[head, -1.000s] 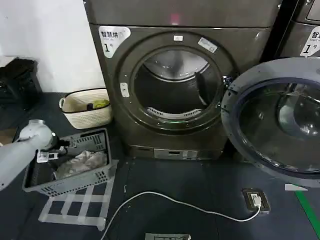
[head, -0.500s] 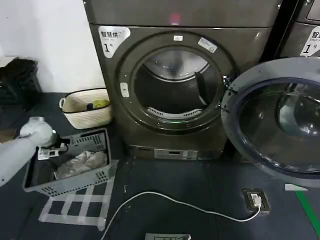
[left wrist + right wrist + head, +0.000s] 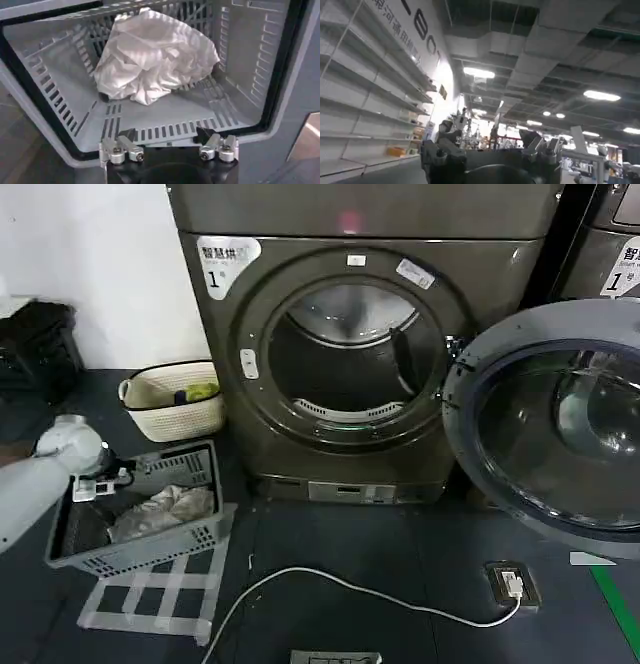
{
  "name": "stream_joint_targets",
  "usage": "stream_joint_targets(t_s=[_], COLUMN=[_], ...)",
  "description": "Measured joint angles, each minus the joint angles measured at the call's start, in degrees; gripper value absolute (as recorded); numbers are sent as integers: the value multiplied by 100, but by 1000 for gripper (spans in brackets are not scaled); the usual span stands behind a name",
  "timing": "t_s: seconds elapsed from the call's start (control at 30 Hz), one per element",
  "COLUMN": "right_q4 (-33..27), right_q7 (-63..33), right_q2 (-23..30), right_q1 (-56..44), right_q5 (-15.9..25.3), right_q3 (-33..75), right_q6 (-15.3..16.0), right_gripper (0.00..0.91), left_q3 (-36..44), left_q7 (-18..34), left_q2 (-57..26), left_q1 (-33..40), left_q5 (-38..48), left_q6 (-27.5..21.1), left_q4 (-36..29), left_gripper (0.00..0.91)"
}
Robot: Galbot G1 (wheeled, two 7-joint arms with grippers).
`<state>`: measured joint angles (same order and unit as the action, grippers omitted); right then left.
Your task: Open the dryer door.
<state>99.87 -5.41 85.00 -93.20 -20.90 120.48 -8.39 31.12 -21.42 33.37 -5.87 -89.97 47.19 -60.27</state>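
The dryer door stands swung wide open at the right of the bronze-grey dryer, hinged beside the round drum opening, its dark glass and grey inner rim facing the room. The floor is dark, with a white cable trailing across it to a small floor socket and a grid of pale tape. Against the white wall sits a cream basket. The left gripper hangs over a grey slatted crate holding crumpled white cloth, jaws apart and empty. The right gripper points at a ceiling with strip lights; its jaws also stand apart.
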Motion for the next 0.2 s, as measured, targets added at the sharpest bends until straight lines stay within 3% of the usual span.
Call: stream_joint_targets(t_s=[0.2], right_q4=[-15], right_q7=[14], right_q2=[2], right_q1=[0], right_q5=[1], right_q3=[2], right_q6=[-4], right_gripper=[907], left_q3=[21], left_q7=[0], left_q2=[13], left_q1=[40], left_q5=[-2], left_q6=[0], left_q4=[38], left_gripper=[907])
